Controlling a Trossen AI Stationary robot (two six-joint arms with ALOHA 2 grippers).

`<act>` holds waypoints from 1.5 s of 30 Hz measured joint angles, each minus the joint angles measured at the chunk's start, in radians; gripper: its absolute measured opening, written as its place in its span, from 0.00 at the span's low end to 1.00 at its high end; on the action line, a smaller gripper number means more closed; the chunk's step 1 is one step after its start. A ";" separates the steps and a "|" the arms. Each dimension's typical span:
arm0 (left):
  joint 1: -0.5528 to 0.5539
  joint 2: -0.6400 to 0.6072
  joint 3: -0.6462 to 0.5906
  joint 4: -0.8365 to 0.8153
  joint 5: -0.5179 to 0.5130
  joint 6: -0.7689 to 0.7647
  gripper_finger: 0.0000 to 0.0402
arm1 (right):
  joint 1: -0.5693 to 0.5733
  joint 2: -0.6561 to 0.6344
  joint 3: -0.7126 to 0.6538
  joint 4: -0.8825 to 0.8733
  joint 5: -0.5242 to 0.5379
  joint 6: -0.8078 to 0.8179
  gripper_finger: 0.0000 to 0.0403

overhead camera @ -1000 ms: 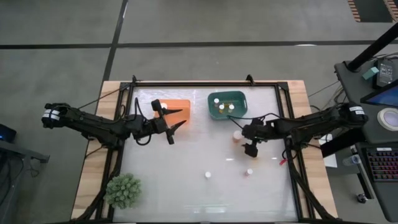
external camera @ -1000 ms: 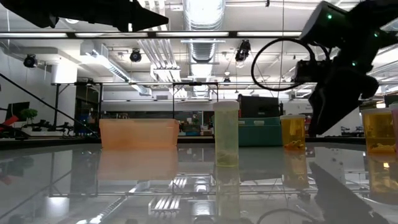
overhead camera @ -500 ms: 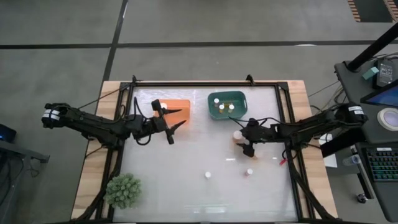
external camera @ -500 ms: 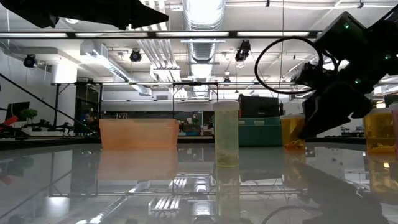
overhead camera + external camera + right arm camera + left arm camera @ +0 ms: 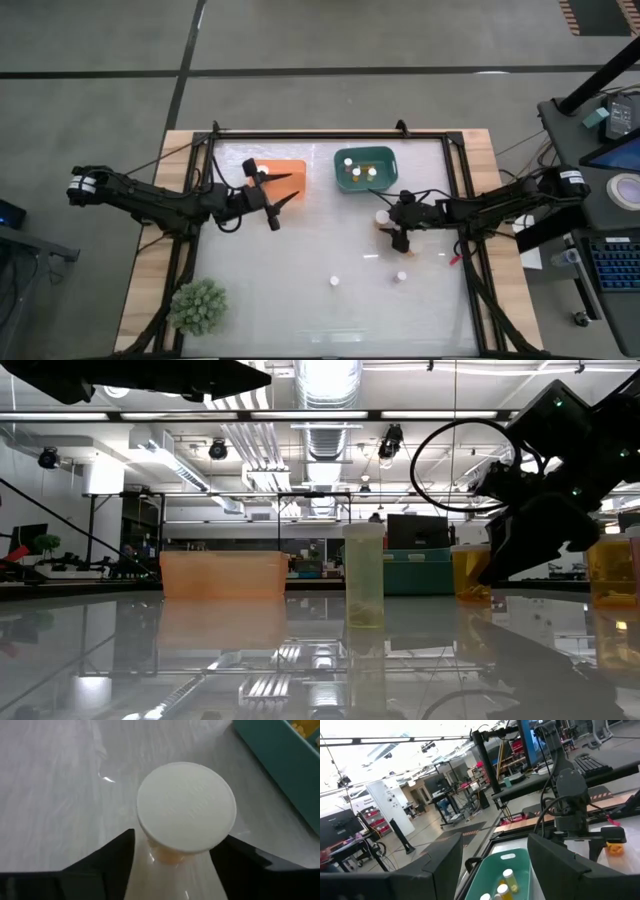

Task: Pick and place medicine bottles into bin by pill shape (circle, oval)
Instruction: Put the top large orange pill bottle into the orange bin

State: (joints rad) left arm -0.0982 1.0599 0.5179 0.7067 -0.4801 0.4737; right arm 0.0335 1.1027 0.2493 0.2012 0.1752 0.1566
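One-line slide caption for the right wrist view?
Right gripper straddles a white-capped medicine bottle on the table, beside the teal bin.

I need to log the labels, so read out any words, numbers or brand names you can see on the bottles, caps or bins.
None can be read.
The white cap in the right wrist view has faint raised marks, too blurred to read.
The teal bin and orange bin show no text.

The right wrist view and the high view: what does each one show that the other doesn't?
Only the right wrist view shows, up close, the fingers standing on either side of the bottle. Only the high view shows the whole table: the left gripper by the orange bin, a plant and two more bottles standing loose. Both show that white-capped bottle and the teal bin.
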 joint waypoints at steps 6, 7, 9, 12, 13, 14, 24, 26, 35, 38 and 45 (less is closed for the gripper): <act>0.000 0.000 0.000 0.002 0.000 -0.006 0.52 | 0.001 0.000 0.000 0.000 -0.018 0.000 0.44; 0.000 0.000 0.000 0.003 0.000 -0.006 0.52 | 0.001 0.000 0.000 0.000 -0.018 0.000 0.42; 0.000 0.000 0.000 0.003 0.000 -0.008 0.52 | 0.001 0.000 0.000 0.000 -0.018 0.000 0.40; 0.000 0.000 0.000 0.003 0.000 -0.023 0.52 | 0.001 0.000 0.001 0.000 -0.018 0.002 0.39; 0.000 0.000 0.000 0.003 0.000 -0.024 0.52 | 0.001 -0.001 0.001 0.000 -0.018 0.003 0.39; 0.000 0.000 -0.001 0.003 0.000 -0.025 0.52 | 0.001 -0.002 0.001 0.000 -0.019 0.006 0.39; -0.001 0.000 -0.001 -0.025 0.004 -0.158 0.52 | 0.001 -0.002 0.147 -0.084 -0.017 0.001 0.39; -0.001 0.000 -0.001 -0.043 0.005 -0.185 0.52 | 0.001 0.007 0.200 -0.109 -0.017 -0.015 0.39; -0.002 0.011 -0.004 -0.069 0.096 -0.295 0.52 | 0.001 0.109 0.393 -0.121 -0.014 -0.097 0.39; -0.002 0.032 -0.003 -0.065 0.102 -0.335 0.52 | 0.001 0.163 0.448 -0.122 -0.015 -0.148 0.39; -0.005 0.109 -0.004 -0.056 0.128 -0.365 0.52 | -0.002 0.281 0.548 -0.122 -0.025 -0.253 0.39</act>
State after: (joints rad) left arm -0.1029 1.1686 0.5140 0.6508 -0.3518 0.1088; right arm 0.0317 1.3840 0.7975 0.0795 0.1500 -0.0965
